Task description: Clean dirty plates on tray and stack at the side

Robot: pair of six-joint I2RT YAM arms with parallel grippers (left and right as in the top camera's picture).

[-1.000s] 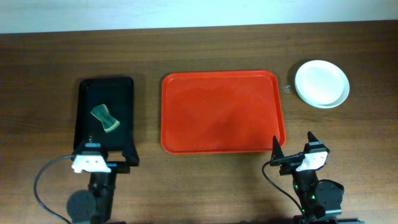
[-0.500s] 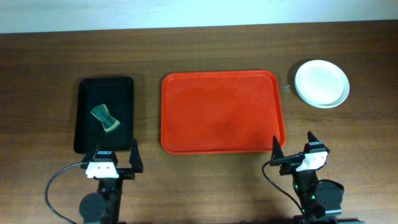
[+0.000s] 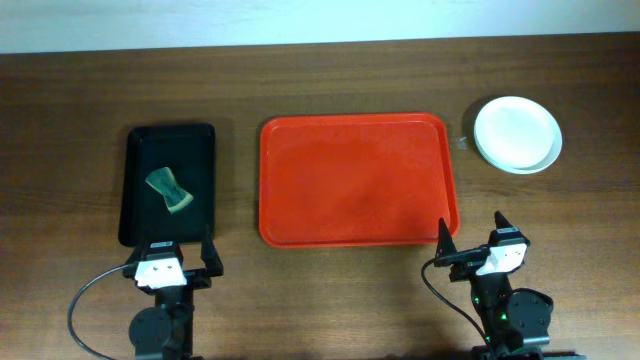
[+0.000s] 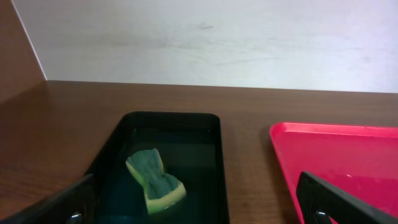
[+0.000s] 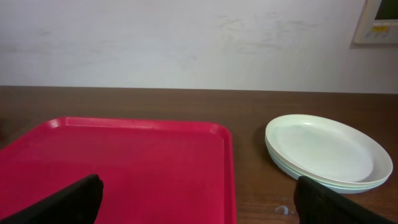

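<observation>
The red tray (image 3: 355, 180) lies bare in the middle of the table; it also shows in the right wrist view (image 5: 124, 168) and at the right of the left wrist view (image 4: 348, 155). The plates (image 3: 517, 134) sit in one stack on the table right of the tray, pale and clean on top, also in the right wrist view (image 5: 326, 151). My left gripper (image 3: 183, 252) is open and empty at the near end of the black tray. My right gripper (image 3: 470, 235) is open and empty near the tray's near right corner.
A narrow black tray (image 3: 168, 185) at the left holds a green and yellow sponge (image 3: 169, 191), also in the left wrist view (image 4: 155, 179). A white wall runs along the table's far edge. A small wet spot (image 5: 281, 210) lies between tray and plates.
My left arm has shifted sideways near the black tray's front edge, first right, then slightly back left. The right arm, tray and plates have not moved.
</observation>
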